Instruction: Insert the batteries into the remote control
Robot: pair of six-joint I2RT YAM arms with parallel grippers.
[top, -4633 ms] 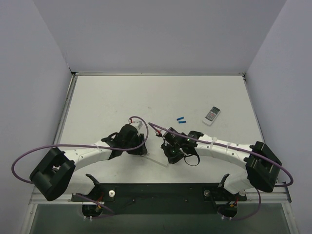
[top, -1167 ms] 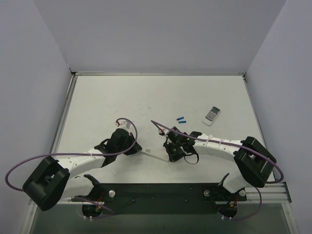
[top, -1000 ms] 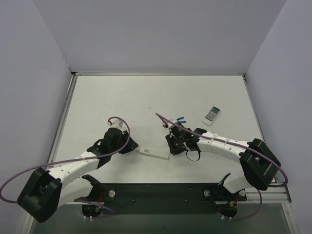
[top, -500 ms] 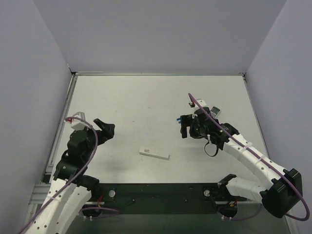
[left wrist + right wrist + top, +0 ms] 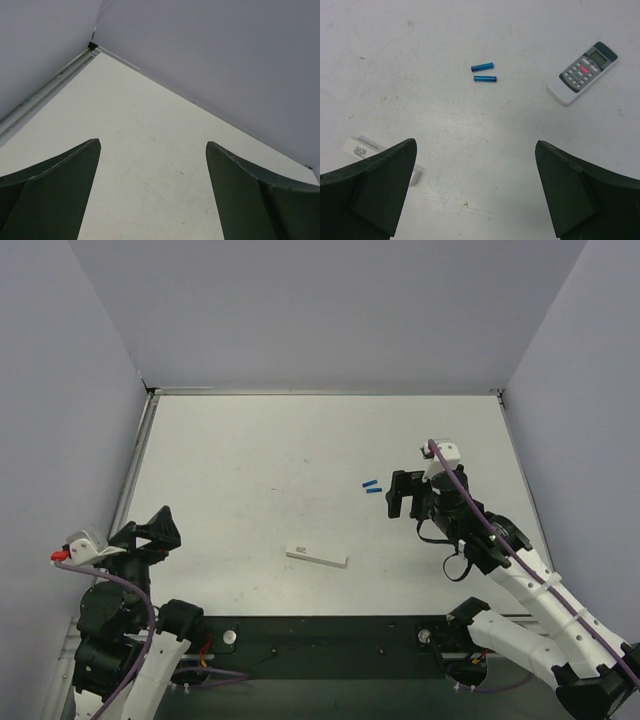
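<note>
The remote control [image 5: 316, 556], a slim white bar, lies flat by itself near the table's front middle. In the right wrist view its end [image 5: 359, 149] peeks out beside the left finger. Two blue batteries [image 5: 371, 486] lie side by side on the table, seen as a pair [image 5: 484, 72] in the right wrist view. My right gripper [image 5: 404, 496] [image 5: 475, 145] hangs open just right of the batteries and holds nothing. My left gripper [image 5: 150, 527] [image 5: 153, 143] is open and empty at the near left, far from the remote.
A wider white-grey remote with a button pad [image 5: 582, 73] lies right of the batteries; the right arm hides it in the top view. Grey walls enclose the white table [image 5: 250, 450] on the left, back and right.
Both grippers opened and let go of the remote control, which now lies alone on the table. The left arm drew back to the near left corner. The right arm swung right and up beside the batteries.
</note>
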